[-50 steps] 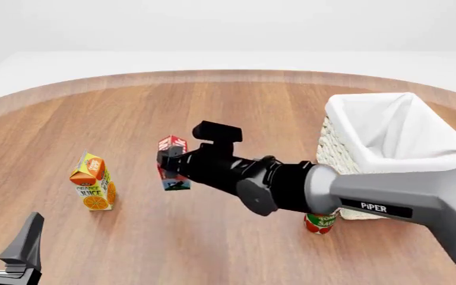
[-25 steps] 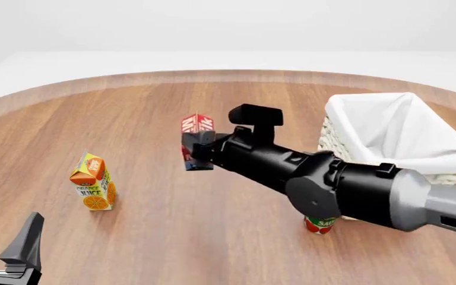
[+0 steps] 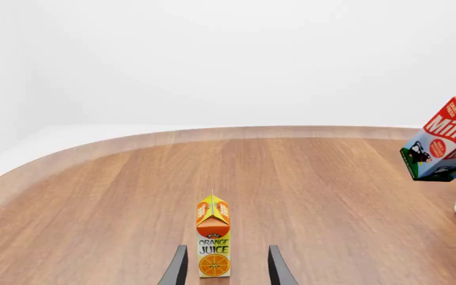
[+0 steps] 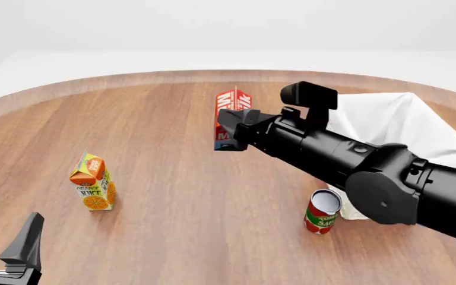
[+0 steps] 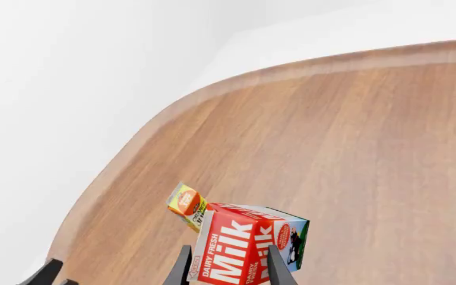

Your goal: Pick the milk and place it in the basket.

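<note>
Half done: your right gripper is clamped on the milk, held clear of the table just short of the basket. You've yet to carry it over and release. Your left gripper sits spread, idle.

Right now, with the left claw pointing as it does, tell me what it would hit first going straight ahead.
The left claw, open and empty, lines up with the upright orange-yellow juice carton, which stands between its fingertips in its wrist view. That would likely be first, though the gap is hard to judge.
</note>
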`<control>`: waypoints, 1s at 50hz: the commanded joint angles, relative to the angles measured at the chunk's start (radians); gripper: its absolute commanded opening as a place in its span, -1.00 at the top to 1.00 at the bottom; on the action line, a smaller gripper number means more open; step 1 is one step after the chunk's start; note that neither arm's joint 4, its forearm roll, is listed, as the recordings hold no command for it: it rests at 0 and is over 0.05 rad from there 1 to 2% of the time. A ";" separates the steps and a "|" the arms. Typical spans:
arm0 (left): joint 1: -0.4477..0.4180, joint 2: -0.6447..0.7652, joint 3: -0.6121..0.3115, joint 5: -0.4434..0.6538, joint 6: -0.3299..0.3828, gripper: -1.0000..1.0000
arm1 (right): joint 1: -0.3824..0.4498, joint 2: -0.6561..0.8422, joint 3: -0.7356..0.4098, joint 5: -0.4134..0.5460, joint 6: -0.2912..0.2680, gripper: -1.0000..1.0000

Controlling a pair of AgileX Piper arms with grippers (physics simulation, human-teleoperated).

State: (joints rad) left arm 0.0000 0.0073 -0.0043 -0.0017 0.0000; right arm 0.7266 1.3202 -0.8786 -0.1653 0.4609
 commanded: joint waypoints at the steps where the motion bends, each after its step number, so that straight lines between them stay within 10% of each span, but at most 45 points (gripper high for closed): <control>1: 0.000 0.000 0.000 0.000 0.000 -1.00 | -0.055 -0.106 -0.006 0.045 0.002 1.00; 50: 0.000 0.000 0.000 0.000 0.000 -1.00 | -0.430 -0.377 -0.064 0.285 -0.134 1.00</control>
State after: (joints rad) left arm 0.0000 0.0073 -0.0043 -0.0017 0.0000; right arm 0.3646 0.9816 -0.9211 0.1074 0.3299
